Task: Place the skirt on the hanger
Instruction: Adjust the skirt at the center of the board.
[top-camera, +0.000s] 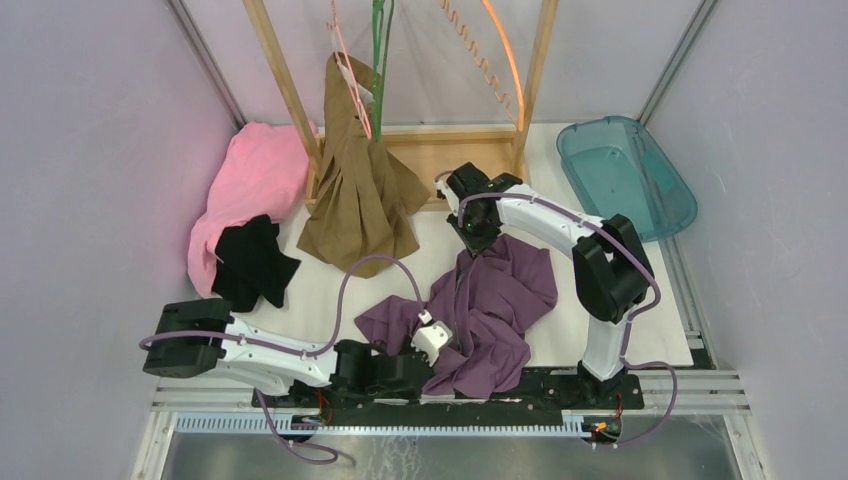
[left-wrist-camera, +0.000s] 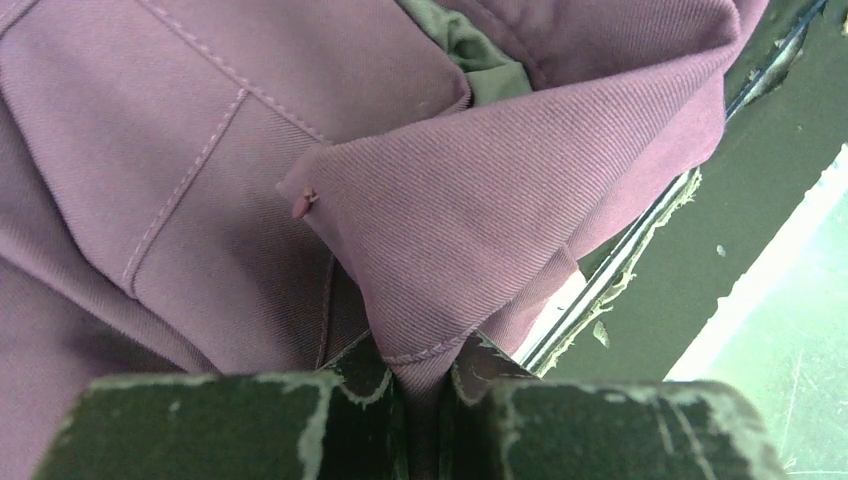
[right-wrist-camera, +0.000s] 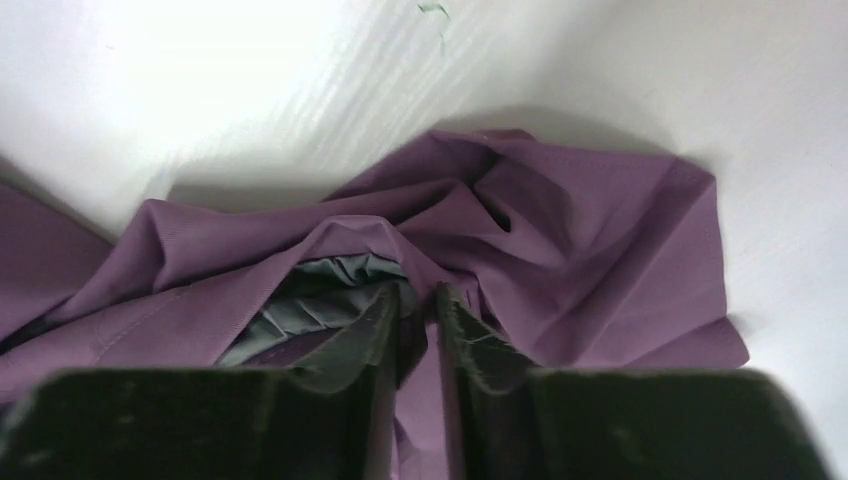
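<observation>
Left gripper (left-wrist-camera: 422, 395) is sitting right up against the lens, jaws squeezed nearly together and pinching a folded corner of the purple skirt (left-wrist-camera: 500, 200) between the fingertips. That fold is sticking up out of the jaws with its stitched hem showing, and a bit of greyish-green lining (left-wrist-camera: 465, 45) is peeking out further up. Seen from above, this arm is reaching low along the near edge of the table (top-camera: 330, 290), and the cloth it's gripping is lying right at the dark base rail (top-camera: 560, 380).

Right gripper (right-wrist-camera: 415, 310) is doing much the same at the far end. Its jaws are down to a thin slit, with purple cloth bunching up between them and grey pleated lining showing just left of the fingers. From the top camera it's pointing down at the skirt's far edge.

So the skirt is lying crumpled on the table between the two arms, pinched at both ends, apart from the wooden rack (top-camera: 290, 100) at the back. Up on that rack a brown garment (top-camera: 360, 200) is hanging from a pink hanger (top-camera: 350, 80), with a green hanger (top-camera: 378, 40) just beside it and an orange hanger (top-camera: 505, 60) further right. A pink cloth (top-camera: 250, 180) and a black cloth (top-camera: 252, 262) are lying off to the left, touching each other, and a teal tub (top-camera: 625, 175) is sitting at the far right.
</observation>
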